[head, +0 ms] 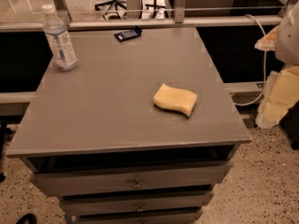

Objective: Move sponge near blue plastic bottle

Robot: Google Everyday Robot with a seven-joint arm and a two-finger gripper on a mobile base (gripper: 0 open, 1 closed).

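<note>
Grey and matte, the cabinet top [117, 111] carries 3 things. The sponge [175, 99] — pale yellow foam with wavy sides — lies flat on the right half of the top, a little nearer its front edge than its far one, touching nothing else. The blue plastic bottle [59, 38] stands upright at the top's far-left corner, its white cap on and its pale label turned toward the camera, well apart from the sponge. A small dark packet [127, 34] lies flat at the top's far edge, near the middle, apart from both. Under the top's front edge, 2 drawer fronts [93, 181] each show 1 small knob. The gripper [279, 94] hangs off the top's right side, beyond that edge and above the speckled floor [266, 181], partly cut off by the frame — it is open. It is well apart from the sponge.
</note>
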